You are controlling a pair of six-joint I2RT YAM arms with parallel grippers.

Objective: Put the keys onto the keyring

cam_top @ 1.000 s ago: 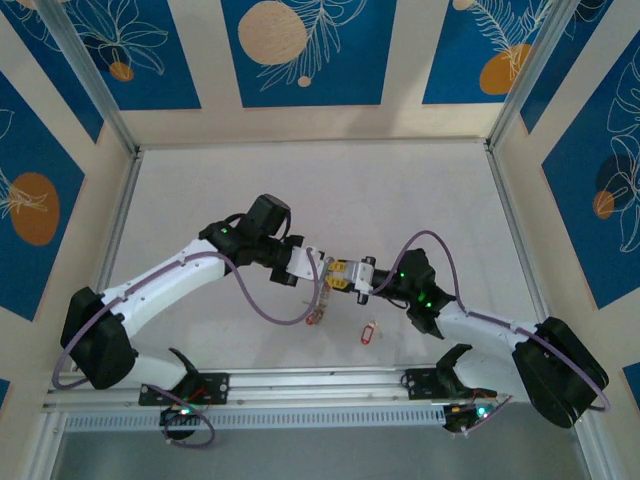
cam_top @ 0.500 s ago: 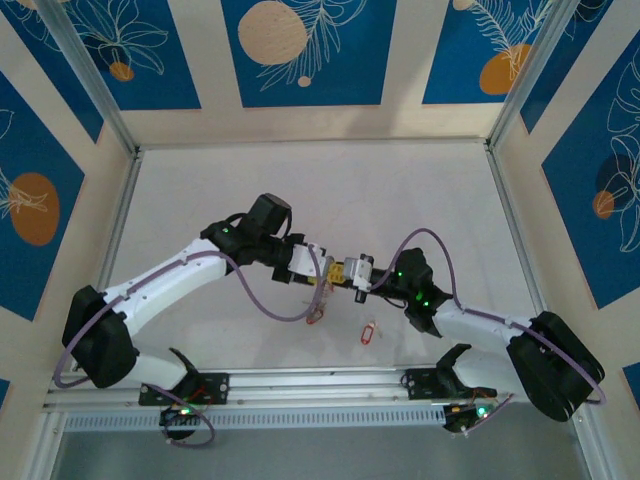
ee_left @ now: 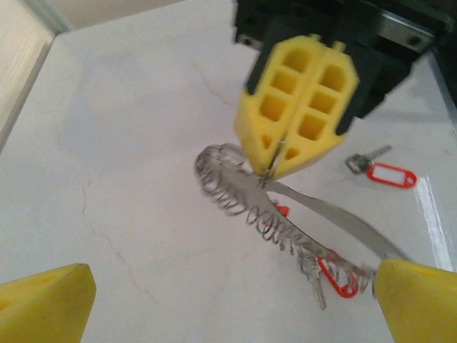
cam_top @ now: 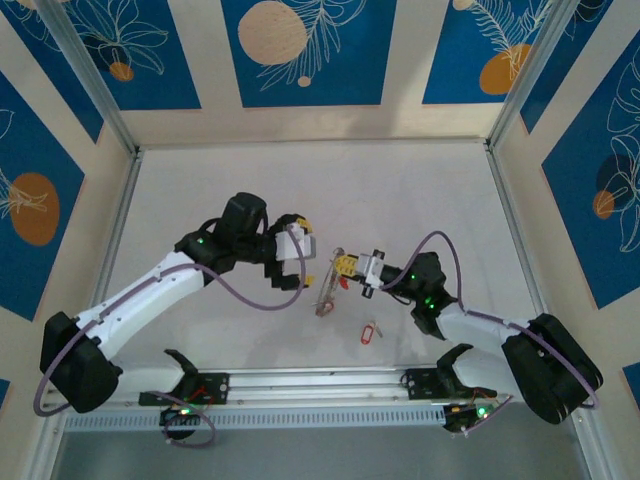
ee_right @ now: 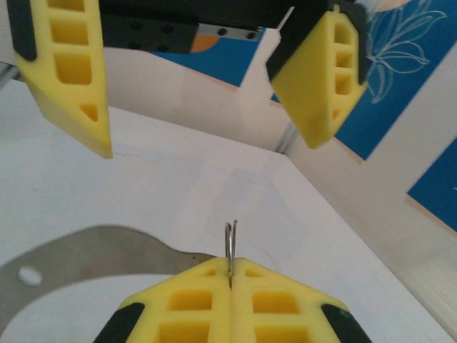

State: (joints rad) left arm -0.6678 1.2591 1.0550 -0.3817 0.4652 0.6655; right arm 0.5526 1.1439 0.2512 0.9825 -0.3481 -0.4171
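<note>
Top external: left tool [cam_top: 305, 251] has backed off keyring [cam_top: 324, 296], jaws wide, empty.
Right tool [cam_top: 343, 265]: clamped on keyring, held over desk [cam_top: 400, 200].
Loose key [cam_top: 368, 332]: on desk, near keyring.
Meaning: left tool likely free to fetch key.

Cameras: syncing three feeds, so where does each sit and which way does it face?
Top external: overhead behind the bases, looking down at the table; left arm, right arm show.
Left wrist: faces the right gripper, shut on the keyring; own fingertips at bottom.
Right wrist: faces the open left gripper; own shut fingers below.
Shared: wrist views face each other.
</note>
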